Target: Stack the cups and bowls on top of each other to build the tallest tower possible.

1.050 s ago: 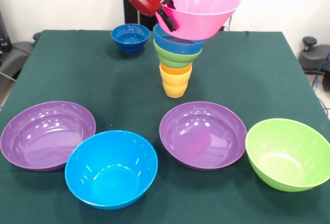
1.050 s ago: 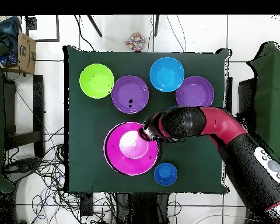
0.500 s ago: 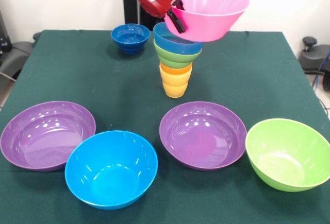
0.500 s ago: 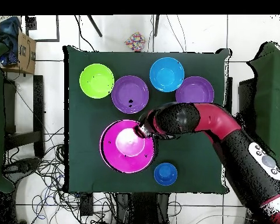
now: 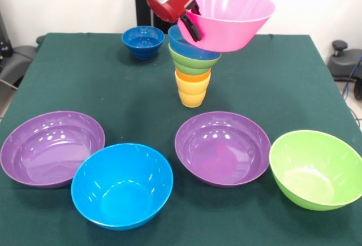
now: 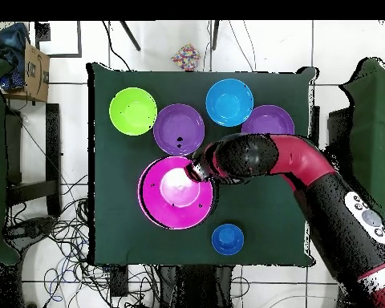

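The tower (image 5: 193, 70) stands mid-table: a yellow cup at the bottom, an orange cup in it, then a small green bowl and a light blue bowl. My gripper (image 5: 189, 24) is shut on the rim of the large pink bowl (image 5: 229, 15), which hangs tilted just above and right of the tower's top. From overhead the pink bowl (image 6: 175, 193) hides the tower, with the gripper (image 6: 200, 173) at its right rim. On the table sit two purple bowls (image 5: 52, 147) (image 5: 222, 146), a large blue bowl (image 5: 122, 184), a large green bowl (image 5: 314, 168) and a small dark blue bowl (image 5: 143, 41).
The large bowls line the near side of the green table (image 5: 90, 82) in the front view. Other green-covered tables stand off both table sides. In the overhead view, cables lie on the floor to the left.
The pink bowl has shifted slightly sideways with the gripper and risen a little, staying above the tower. Nothing else on the table has moved.
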Robot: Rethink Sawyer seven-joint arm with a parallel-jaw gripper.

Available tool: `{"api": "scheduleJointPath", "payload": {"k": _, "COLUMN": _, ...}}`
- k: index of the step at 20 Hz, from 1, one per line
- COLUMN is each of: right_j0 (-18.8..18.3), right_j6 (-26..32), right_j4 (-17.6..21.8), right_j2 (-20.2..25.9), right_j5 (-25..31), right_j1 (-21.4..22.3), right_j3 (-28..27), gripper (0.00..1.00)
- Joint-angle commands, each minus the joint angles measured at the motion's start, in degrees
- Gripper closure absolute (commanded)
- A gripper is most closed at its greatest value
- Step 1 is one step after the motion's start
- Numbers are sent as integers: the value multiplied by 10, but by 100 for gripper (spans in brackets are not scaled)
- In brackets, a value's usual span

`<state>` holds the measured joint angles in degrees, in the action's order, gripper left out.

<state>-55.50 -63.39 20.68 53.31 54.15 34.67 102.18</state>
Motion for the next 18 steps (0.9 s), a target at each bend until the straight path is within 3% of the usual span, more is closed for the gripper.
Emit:
{"api": "scheduleJointPath", "payload": {"k": 1, "right_j0": 30, "right_j6": -15, "right_j4": -16, "right_j2": -27, "right_j5": 50, "right_j1": 1, "right_j3": -47, "gripper": 100}}
{"api": "scheduleJointPath", "payload": {"k": 7, "right_j0": 27, "right_j6": -6, "right_j4": -18, "right_j2": -28, "right_j5": 61, "right_j1": 1, "right_j3": -51, "gripper": 100}}
{"api": "scheduleJointPath", "payload": {"k": 18, "right_j0": 11, "right_j6": -1, "right_j4": 0, "right_j2": -38, "right_j5": 26, "right_j1": -2, "right_j3": -23, "gripper": 100}}
